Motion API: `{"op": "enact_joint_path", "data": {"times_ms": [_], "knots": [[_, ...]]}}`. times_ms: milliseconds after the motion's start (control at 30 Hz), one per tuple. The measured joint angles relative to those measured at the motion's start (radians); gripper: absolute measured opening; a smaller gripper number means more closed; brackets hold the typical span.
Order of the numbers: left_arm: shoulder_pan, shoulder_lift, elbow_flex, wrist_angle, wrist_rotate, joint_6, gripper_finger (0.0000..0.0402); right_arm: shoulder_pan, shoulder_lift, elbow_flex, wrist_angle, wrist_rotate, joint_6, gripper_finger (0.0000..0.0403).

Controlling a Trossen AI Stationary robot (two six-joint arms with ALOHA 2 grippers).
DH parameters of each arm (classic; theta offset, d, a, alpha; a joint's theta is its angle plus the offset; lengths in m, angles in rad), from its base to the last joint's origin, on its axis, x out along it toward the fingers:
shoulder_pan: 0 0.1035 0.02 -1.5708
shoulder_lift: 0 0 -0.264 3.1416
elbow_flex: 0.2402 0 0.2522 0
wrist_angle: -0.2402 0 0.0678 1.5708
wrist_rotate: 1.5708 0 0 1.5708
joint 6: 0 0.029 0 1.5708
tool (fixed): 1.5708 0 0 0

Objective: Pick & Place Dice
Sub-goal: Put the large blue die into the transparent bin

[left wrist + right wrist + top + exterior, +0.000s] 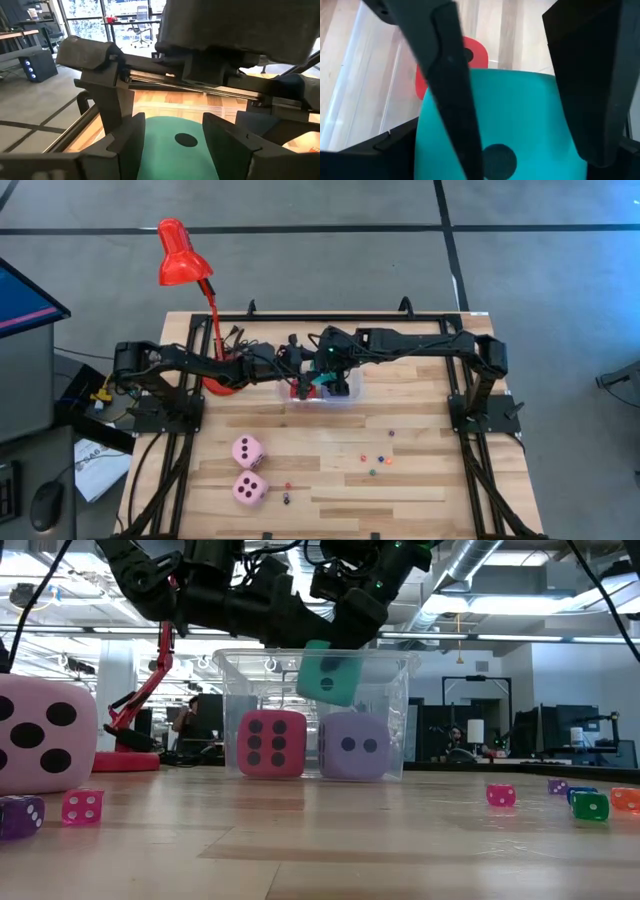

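Wooden slat table [420, 480], open office beyond it. Clear plastic bin [400, 710] sits at the far middle of the table with a red die [271, 743] and a lavender die [353, 746] side by side inside it.

Both arms meet over the bin. Cyan die [329, 677] hangs at the bin's rim, above the gap between the two dice inside, tilted. Right gripper [512, 95] has its fingers spread wide, one either side of the cyan die's top face; cannot tell if they press it. Left gripper [172, 135] comes in from the other side, fingers partly apart and flanking the same die; contact not clear either.

Two pink dice [248, 451] lie on the near left of the table, one behind the other, well apart from the bin. Small coloured dice [590, 804] are scattered over the near table. Red desk lamp [182, 255] stands at the far left corner.
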Motion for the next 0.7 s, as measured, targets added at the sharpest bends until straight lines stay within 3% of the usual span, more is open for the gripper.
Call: {"op": "enact_joint_path", "data": {"times_ms": [700], "knots": [[-0.008,-0.054,0.000,-0.140,-0.034,0.000,0.0131,-0.016,0.002,0.041,-0.018,-0.003,-0.013,0.0400]]}}
